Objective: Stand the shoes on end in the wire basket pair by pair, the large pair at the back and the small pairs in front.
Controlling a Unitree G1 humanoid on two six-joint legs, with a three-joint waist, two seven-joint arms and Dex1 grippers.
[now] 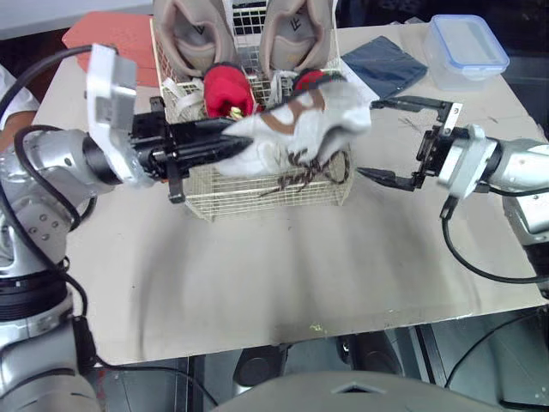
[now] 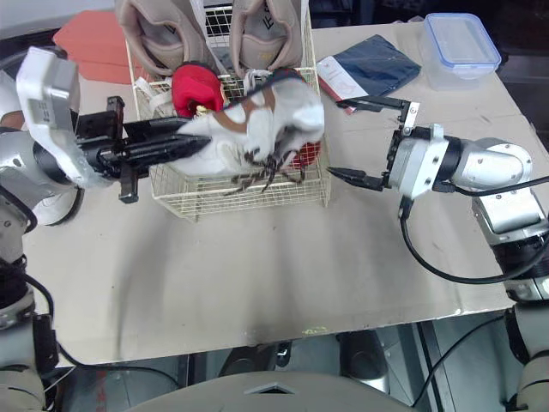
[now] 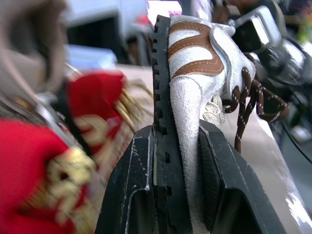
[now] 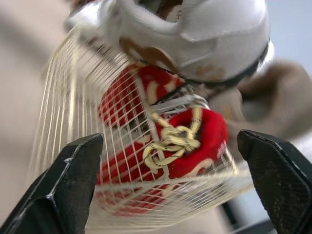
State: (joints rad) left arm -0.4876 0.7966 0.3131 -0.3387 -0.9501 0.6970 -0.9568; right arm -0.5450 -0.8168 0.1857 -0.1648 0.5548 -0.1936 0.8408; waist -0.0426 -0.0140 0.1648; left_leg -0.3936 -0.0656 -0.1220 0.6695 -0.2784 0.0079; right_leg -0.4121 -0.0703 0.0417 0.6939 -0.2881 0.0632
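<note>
My left gripper [image 1: 225,142] is shut on the toe end of a white shoe with brown trim and brown laces [image 1: 319,120]. It holds the shoe sideways over the front of the wire basket [image 1: 257,204]. In the left wrist view the fingers [image 3: 141,175] clamp the shoe [image 3: 195,58] across its sole and suede side. Two large tan shoes [image 1: 194,34] stand on end at the back of the basket. Small red shoes with gold trim [image 1: 226,91] stand in front of them. My right gripper [image 1: 396,142] is open just right of the basket, facing the red shoe [image 4: 195,136] through the wire.
A clear plastic box with a blue-rimmed lid [image 1: 467,47] sits at the table's back right, with a dark blue folded item [image 1: 383,63] beside it. An orange-red box [image 1: 111,39] lies at the back left. Bare tabletop [image 1: 283,283] stretches in front of the basket.
</note>
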